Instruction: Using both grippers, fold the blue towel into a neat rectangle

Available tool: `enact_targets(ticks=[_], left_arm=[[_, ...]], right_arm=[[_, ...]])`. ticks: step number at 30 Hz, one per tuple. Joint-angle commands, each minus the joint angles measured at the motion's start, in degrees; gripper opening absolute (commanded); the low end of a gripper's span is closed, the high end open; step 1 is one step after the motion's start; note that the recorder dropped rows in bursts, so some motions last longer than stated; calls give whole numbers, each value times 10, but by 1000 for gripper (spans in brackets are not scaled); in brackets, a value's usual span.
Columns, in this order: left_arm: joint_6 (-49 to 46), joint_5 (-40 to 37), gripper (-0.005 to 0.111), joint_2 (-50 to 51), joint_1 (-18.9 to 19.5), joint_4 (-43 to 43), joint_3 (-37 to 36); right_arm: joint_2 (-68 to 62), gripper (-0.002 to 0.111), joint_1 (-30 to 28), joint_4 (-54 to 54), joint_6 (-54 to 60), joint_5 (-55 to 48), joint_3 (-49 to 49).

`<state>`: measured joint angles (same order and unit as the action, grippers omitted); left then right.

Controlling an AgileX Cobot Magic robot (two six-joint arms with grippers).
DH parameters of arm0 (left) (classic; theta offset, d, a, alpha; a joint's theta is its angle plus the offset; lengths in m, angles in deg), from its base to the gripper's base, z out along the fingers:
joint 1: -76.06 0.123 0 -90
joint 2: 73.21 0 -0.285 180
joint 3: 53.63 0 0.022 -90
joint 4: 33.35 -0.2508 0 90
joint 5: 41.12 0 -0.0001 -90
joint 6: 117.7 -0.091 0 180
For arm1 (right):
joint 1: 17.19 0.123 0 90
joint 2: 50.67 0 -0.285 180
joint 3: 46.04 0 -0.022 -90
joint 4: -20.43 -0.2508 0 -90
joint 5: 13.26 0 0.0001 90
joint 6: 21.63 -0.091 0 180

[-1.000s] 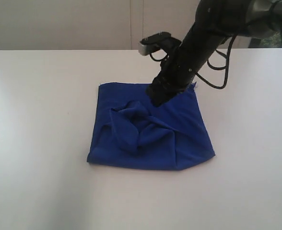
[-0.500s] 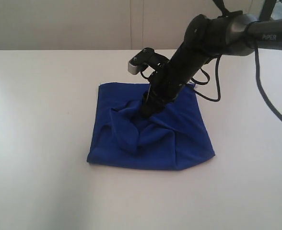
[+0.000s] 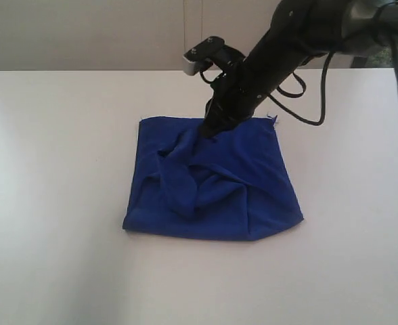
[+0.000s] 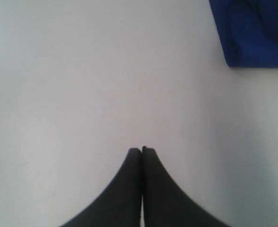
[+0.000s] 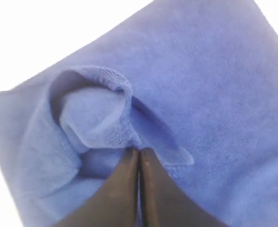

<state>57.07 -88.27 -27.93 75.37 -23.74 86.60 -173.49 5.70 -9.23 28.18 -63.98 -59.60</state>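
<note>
The blue towel (image 3: 212,193) lies crumpled in a rough square on the white table (image 3: 57,176), with a bunched ridge across its middle. My right gripper (image 3: 208,130) reaches in from the upper right and is shut on a raised fold of the towel near its far edge. In the right wrist view the black fingers (image 5: 140,150) pinch a hemmed fold of the towel (image 5: 214,90). My left gripper (image 4: 142,149) is shut and empty above bare table, with one towel corner (image 4: 252,38) some way off. The left arm does not show in the exterior view.
The right arm's black cables (image 3: 311,95) loop above the table behind the towel. A pale wall (image 3: 118,34) runs along the table's far edge. White tabletop surrounds the towel on all sides.
The right gripper went from open down on the towel's middle to shut on a fold. It has risen and drawn back toward the far edge, pulling that fold up.
</note>
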Motion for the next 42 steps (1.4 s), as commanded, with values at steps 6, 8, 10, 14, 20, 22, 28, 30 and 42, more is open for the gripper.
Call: enact_targets(ticks=[6, 8, 10, 14, 20, 22, 28, 30, 42], left_arm=[[2, -4, 0, -4, 0, 3, -2], [2, -4, 0, -4, 0, 3, -2], [2, -4, 0, -4, 0, 3, -2], [2, -4, 0, -4, 0, 3, -2], [2, -4, 0, -4, 0, 3, -2], [2, -4, 0, -4, 0, 3, -2], [2, -4, 0, -4, 0, 3, -2], [2, -4, 0, -4, 0, 3, -2], [2, -4, 0, -4, 0, 3, -2]], right_arm=[[65, 0, 0, 2, -62, -150, 0], [67, 0, 0, 2, -80, -190, 0], [56, 0, 0, 2, -105, -192, 2], [20, 0, 0, 2, -137, -156, 2], [-36, 0, 0, -3, -143, -57, 2], [-44, 0, 0, -3, -143, -32, 2], [-48, 0, 0, 2, -141, 34, 2], [-48, 3, 0, 3, -141, 35, 2], [-26, 24, -10, 3, -234, 14, 1]])
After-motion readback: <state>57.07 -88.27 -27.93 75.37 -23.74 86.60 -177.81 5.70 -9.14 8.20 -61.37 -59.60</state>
